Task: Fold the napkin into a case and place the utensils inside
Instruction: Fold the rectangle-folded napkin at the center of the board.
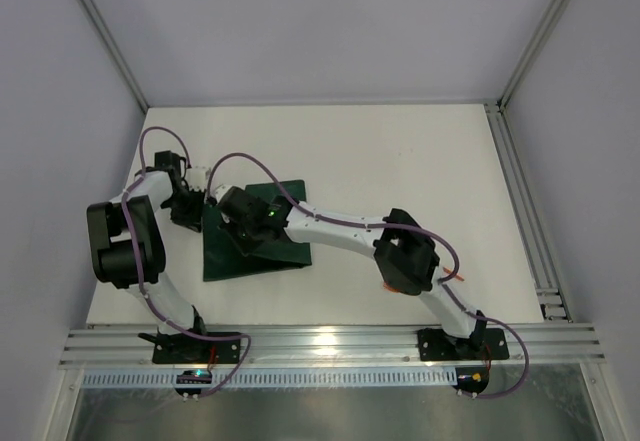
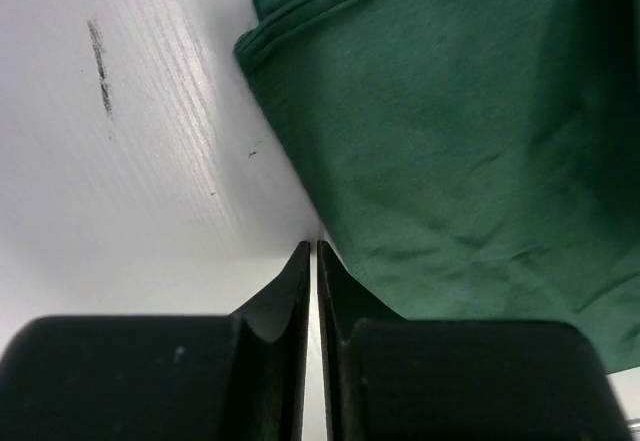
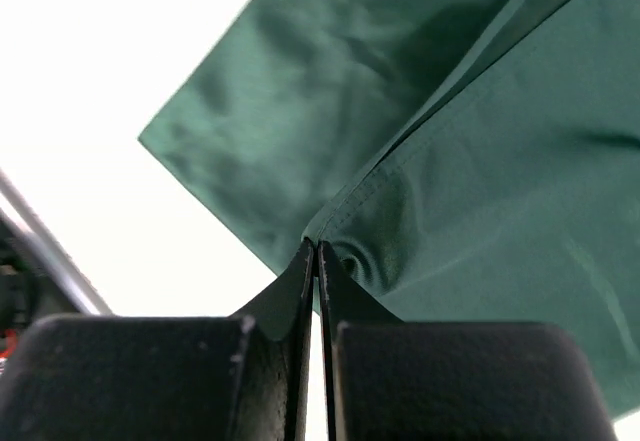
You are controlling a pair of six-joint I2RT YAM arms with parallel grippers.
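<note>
White table (image 1: 400,161): napkin (image 1: 225,261) lying left of centre. Right gripper (image 3: 317,246) pinching raised fold. Left gripper (image 2: 312,246) sitting shut at left edge, cloth just right of tips; grip unclear.

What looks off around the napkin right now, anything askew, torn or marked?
The napkin lies skewed to the table's edges, partly folded. The right gripper pinches a puckered fold of it. A dark scuff marks the white surface beside the cloth. Nothing looks torn or spilled.
</note>
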